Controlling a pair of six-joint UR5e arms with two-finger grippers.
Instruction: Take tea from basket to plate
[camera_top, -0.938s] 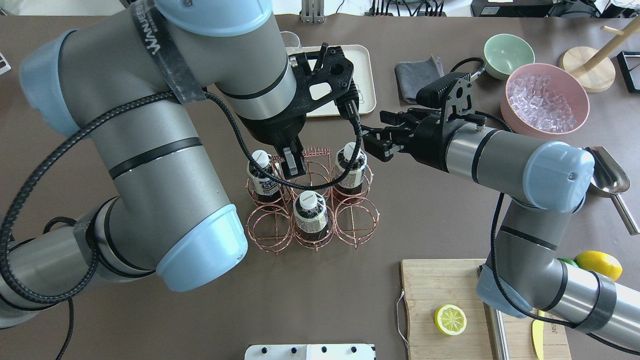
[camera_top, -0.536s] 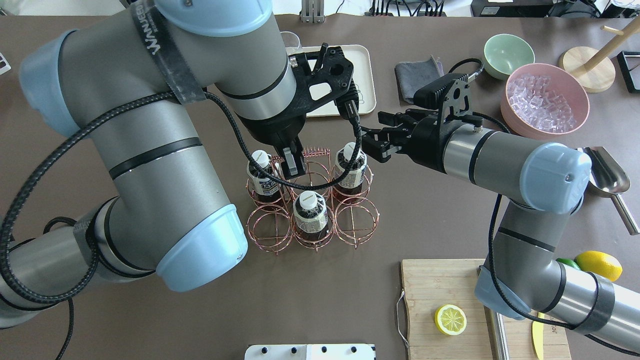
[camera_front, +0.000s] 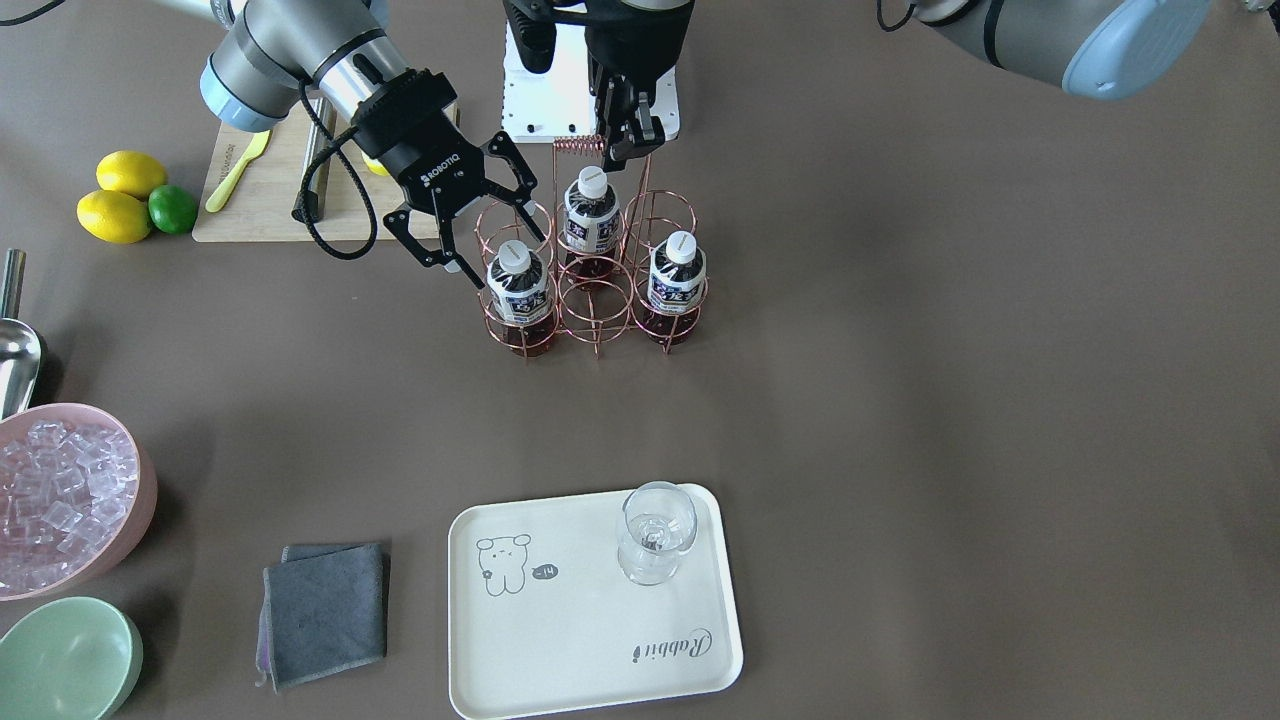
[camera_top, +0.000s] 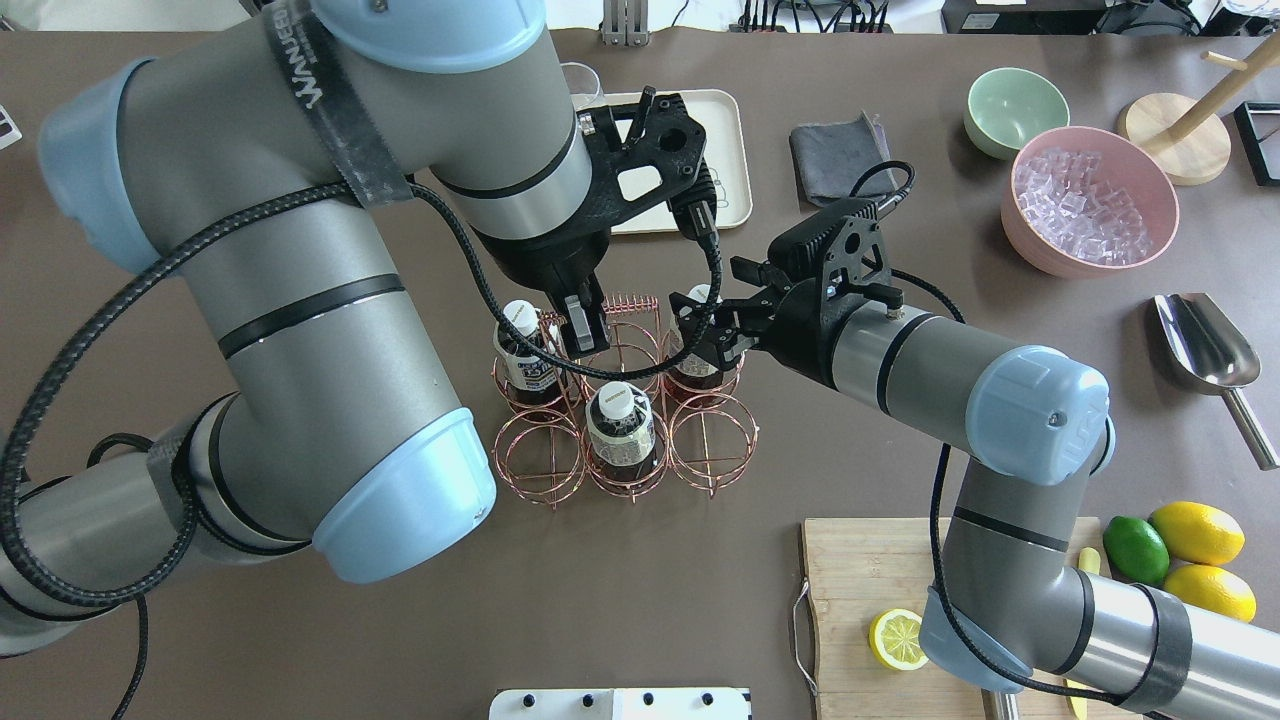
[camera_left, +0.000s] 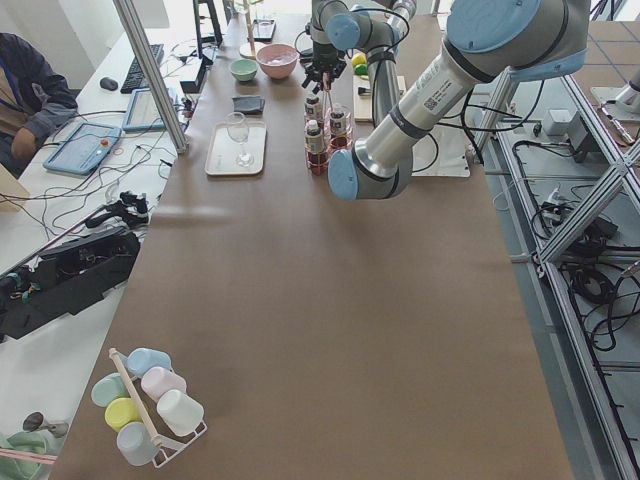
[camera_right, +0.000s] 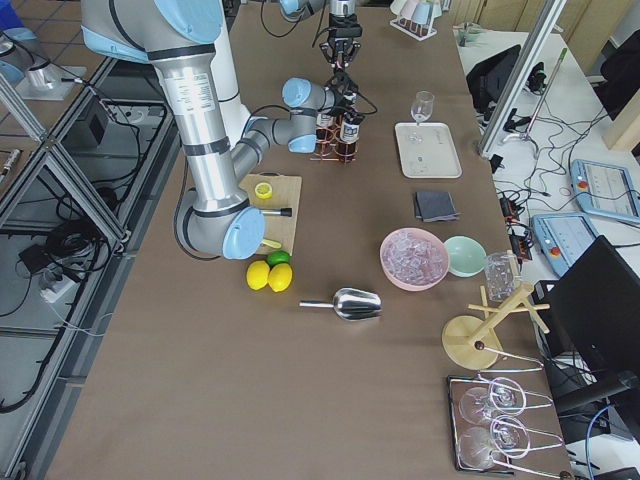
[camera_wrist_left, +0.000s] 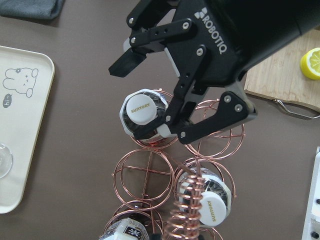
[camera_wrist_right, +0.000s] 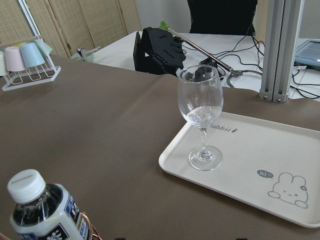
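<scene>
The copper wire basket (camera_top: 715, 440) holds three tea bottles. My right gripper (camera_top: 705, 330) is open, its fingers on either side of the far right bottle (camera_top: 700, 345). The left wrist view shows that bottle's white cap (camera_wrist_left: 139, 107) between the fingers (camera_wrist_left: 127, 62). In the front view it is the left bottle (camera_front: 517, 285). My left gripper (camera_top: 585, 325) is shut on the basket's coiled handle (camera_front: 580, 145). The other bottles (camera_top: 525, 350) (camera_top: 620, 425) stand in their cells. The cream plate (camera_front: 590, 640) lies beyond the basket.
A wine glass (camera_front: 655, 535) stands on the plate. A grey cloth (camera_top: 835, 155), mint bowl (camera_top: 1015, 110) and pink ice bowl (camera_top: 1090, 200) lie at the far right. A metal scoop (camera_top: 1210, 350) and a cutting board (camera_top: 880, 580) with a lemon half are near right.
My right gripper has moved left and down from beside the basket and now straddles the far right bottle. The left arm has not moved.
</scene>
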